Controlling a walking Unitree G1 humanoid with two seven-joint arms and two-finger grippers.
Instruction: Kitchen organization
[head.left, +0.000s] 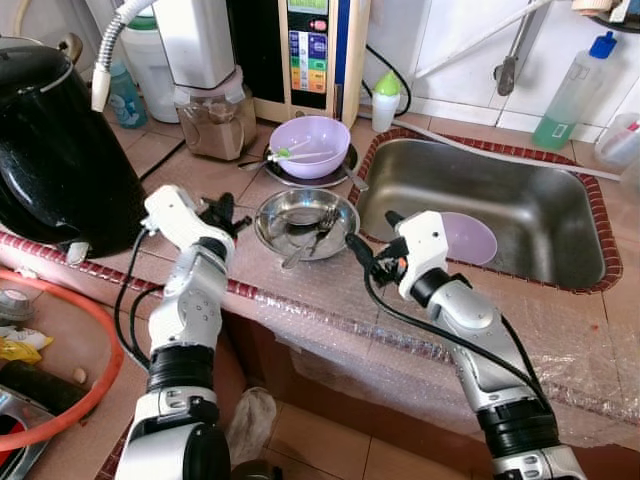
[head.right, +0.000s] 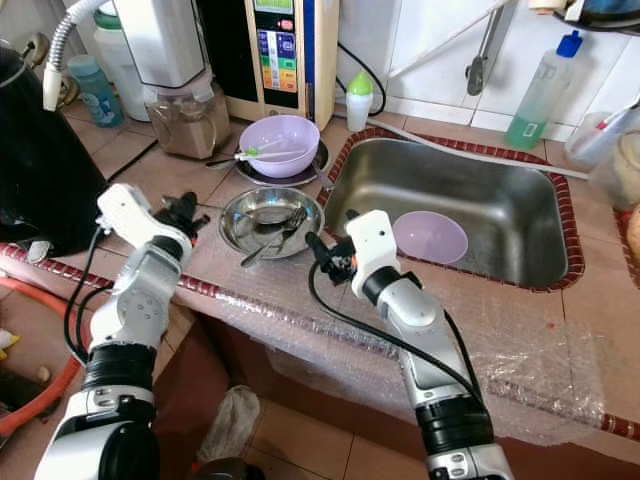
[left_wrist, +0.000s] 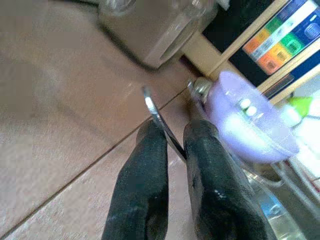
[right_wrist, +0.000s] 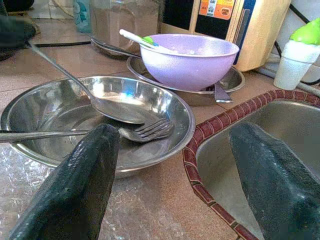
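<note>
**Here, a spoon is pinched over the steel bowl beside the sink**

Evidently the left end effector has its two black fingers pressed together on the thin handle of a metal spoon. The handle slants from the fingers down into the steel bowl, where the spoon's bowl rests beside a fork. Gripping at the handle's far end keeps the fingers outside the rim, which I judge suits lifting the utensil out or setting it in; which of the two cannot be told.

The right end effector hovers at the steel bowl's 3 o'clock side with its fingers spread wide, holding nothing. It sits over the worktop edge between the bowl and the sink, probably ready to steady or take the bowl.

Containers: the steel bowl holds the spoon and the fork, whose long handle crosses its rim at about 8 o'clock. At its 12 o'clock a lilac bowl stands in a shallow steel dish, with a white and green utensil lying across it. Another lilac bowl lies inside the sink, at the sink's 8 o'clock, apparently empty. A blender jar holding something brownish stands at 11 o'clock of the steel bowl, and a black kettle well off at its 9 o'clock.
</note>
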